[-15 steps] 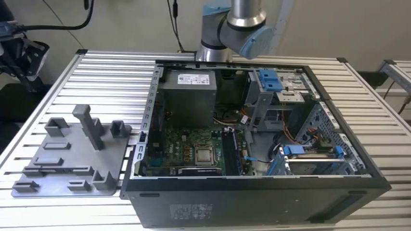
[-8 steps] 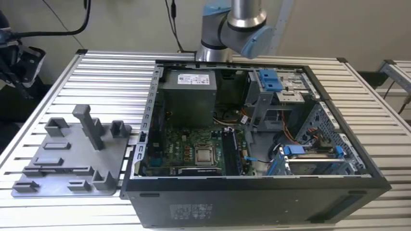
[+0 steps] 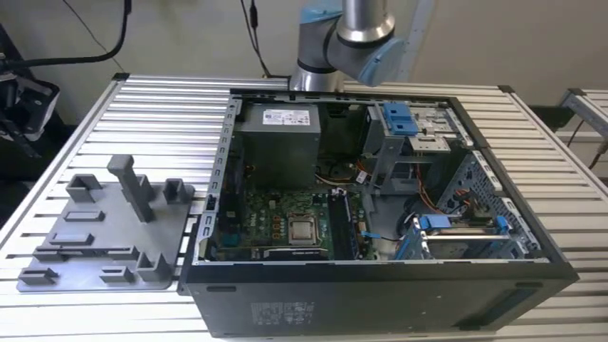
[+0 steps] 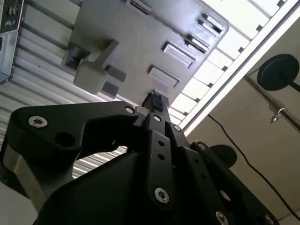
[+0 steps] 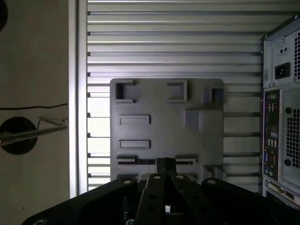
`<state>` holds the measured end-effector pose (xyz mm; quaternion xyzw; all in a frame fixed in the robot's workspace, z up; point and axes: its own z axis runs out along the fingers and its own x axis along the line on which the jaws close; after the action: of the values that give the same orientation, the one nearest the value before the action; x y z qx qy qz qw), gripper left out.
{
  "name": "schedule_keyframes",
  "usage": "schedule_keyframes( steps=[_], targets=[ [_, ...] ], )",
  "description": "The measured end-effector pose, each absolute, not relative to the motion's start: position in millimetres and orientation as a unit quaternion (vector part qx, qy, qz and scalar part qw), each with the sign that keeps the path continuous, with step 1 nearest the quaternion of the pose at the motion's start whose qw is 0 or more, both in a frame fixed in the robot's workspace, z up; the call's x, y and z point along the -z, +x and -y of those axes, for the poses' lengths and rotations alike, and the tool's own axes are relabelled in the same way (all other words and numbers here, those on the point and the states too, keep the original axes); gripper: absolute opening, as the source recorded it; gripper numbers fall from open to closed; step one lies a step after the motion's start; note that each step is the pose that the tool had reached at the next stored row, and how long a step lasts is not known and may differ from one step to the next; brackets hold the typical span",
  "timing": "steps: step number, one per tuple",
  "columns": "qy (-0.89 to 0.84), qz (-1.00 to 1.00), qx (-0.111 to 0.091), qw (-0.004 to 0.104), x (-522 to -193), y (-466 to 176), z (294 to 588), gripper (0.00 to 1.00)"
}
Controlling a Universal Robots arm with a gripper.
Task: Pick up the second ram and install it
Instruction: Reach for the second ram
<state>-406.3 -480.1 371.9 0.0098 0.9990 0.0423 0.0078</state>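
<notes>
First wrist view: grey tray apparently holds the second ram.

You work on a slatted aluminium table that stands against a plain pale wall. Black cables hang in front of that wall. A second slatted table stands at the exterior view's right. In the first wrist view, a pale floor lies beside the table's edge.

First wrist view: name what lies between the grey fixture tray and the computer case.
In the first wrist view, bare table slats separate the grey fixture tray from the computer case; nothing rests on that stretch.
</notes>
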Motion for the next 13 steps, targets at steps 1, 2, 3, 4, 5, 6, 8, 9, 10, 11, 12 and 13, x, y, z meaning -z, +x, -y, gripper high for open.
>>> schedule_keyframes(
  steps=[1, 2, 3, 4, 5, 6, 8, 9, 10, 11, 12, 13],
  targets=[
    [0.01, -0.999, -0.042, 0.008, -372, -406, 483, 0.11],
    [0.01, -0.999, -0.042, 0.008, -372, -407, 485, 0.11],
    [0.01, -0.999, -0.042, 0.008, -371, -407, 487, 0.11],
    [0.01, -0.999, -0.042, 0.008, -371, -407, 489, 0.11],
    [0.01, -0.999, -0.042, 0.008, -371, -408, 492, 0.11],
    [0.01, -0.999, -0.042, 0.008, -371, -408, 494, 0.11],
    [0.01, -0.999, -0.042, 0.008, -371, -409, 498, 0.11],
    [0.01, -0.999, -0.042, 0.008, -371, -409, 499, 0.11],
    [0.01, -0.999, -0.042, 0.008, -371, -410, 500, 0.11],
    [0.01, -0.999, -0.042, 0.008, -371, -410, 501, 0.11],
    [0.01, -0.999, -0.042, 0.008, -371, -410, 501, 0.11],
    [0.01, -0.999, -0.042, 0.008, -371, -410, 501, 0.11]
  ],
)
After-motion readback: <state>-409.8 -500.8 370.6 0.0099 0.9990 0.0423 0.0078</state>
